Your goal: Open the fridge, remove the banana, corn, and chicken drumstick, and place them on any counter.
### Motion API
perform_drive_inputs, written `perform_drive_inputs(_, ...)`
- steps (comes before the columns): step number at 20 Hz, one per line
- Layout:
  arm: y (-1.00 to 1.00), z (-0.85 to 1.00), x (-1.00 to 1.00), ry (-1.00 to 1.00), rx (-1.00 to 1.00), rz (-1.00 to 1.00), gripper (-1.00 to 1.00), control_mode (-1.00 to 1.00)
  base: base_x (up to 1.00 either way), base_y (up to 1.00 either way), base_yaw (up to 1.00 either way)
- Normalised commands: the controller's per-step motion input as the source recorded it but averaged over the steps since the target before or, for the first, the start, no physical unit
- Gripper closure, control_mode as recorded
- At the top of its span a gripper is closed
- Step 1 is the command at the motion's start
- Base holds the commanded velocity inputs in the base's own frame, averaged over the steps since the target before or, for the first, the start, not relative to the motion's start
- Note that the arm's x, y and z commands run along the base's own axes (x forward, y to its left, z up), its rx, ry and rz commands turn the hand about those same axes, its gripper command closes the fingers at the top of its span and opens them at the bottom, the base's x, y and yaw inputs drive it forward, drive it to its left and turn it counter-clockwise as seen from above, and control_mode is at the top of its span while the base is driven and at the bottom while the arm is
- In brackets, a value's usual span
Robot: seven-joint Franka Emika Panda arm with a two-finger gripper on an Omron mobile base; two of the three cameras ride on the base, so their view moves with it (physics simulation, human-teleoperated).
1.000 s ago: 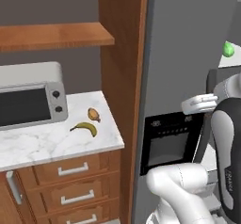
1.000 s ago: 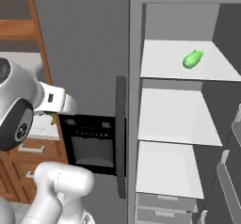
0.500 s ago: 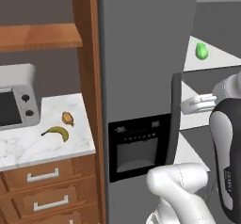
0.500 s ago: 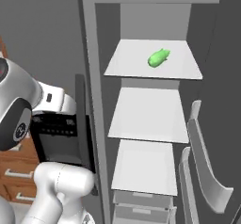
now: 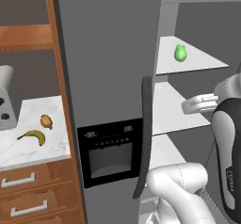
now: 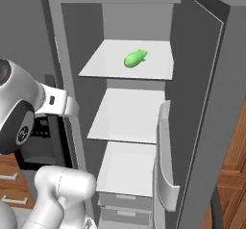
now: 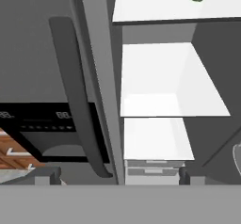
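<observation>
The view had swung right to the open fridge (image 6: 202,103). The corn (image 6: 134,58) lay upper centre on its top shelf; banana (image 5: 32,136) and drumstick (image 5: 46,121) sat on the counter (image 5: 28,148), lower left. The gripper (image 7: 120,176) stood wide, empty.

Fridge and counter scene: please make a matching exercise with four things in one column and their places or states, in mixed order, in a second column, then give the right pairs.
Things:
1. corn
2. banana
3. chicken drumstick
4. gripper

Places or states:
A. on the marble counter, the rounder orange-brown item
B. open, holding nothing, facing the fridge
C. on the top white shelf inside the open fridge compartment
D. on the marble counter, curved and yellow

Right pairs: 1-C, 2-D, 3-A, 4-B
</observation>
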Motion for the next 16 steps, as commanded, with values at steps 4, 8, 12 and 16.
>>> perform_drive_inputs(4, 0.00, 0.00, 0.00, 0.00, 0.00, 0.00, -1.00, 1.00, 0.00, -0.23, 0.00)
perform_drive_inputs(8, 0.00, 0.00, 0.00, 0.00, 0.00, 0.00, -1.00, 1.00, 0.04, -0.47, -0.03)
perform_drive_inputs(12, 0.00, 0.00, 0.00, 0.00, 0.00, 0.00, -1.00, 1.00, 0.20, -0.55, -0.05)
perform_drive_inputs(16, 0.00, 0.00, 0.00, 0.00, 0.00, 0.00, -1.00, 1.00, 0.24, -0.16, -0.04)
